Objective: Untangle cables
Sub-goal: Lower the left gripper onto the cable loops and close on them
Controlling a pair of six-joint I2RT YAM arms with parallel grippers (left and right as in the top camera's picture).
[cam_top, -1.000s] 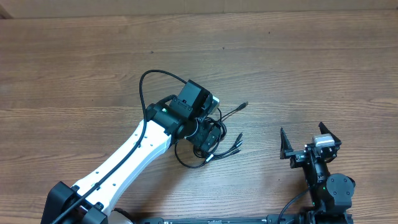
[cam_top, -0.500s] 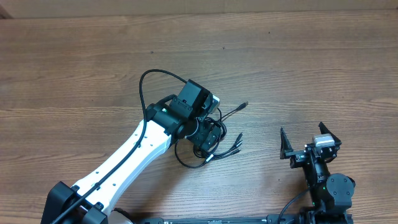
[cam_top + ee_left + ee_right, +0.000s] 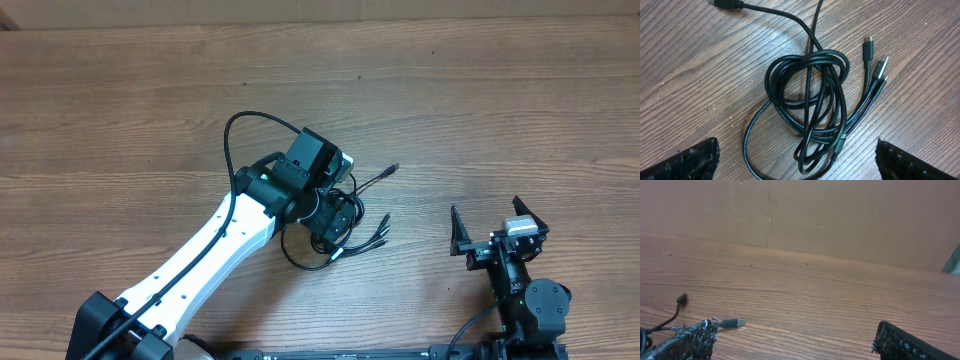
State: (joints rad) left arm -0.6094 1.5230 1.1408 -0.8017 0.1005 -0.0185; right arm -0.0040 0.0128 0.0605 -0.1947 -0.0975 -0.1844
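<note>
The cables (image 3: 810, 105) lie in a tangled black coil on the wooden table, with several short plug tips (image 3: 875, 67) fanning out to the right and one plug (image 3: 722, 4) at the top left. In the overhead view the cables (image 3: 350, 225) sit mostly under my left arm's wrist, with one plug end (image 3: 392, 169) reaching right. My left gripper (image 3: 797, 160) is open, hovering right above the coil with a finger on each side. My right gripper (image 3: 497, 218) is open and empty at the table's front right. In the right wrist view a USB plug (image 3: 732, 323) and another plug end (image 3: 682, 299) lie at far left.
The wooden table (image 3: 500, 100) spreads around the cables. A thick black wire (image 3: 240, 125) fixed to the left arm loops above its wrist. A brown wall (image 3: 840, 215) stands behind the table's far edge.
</note>
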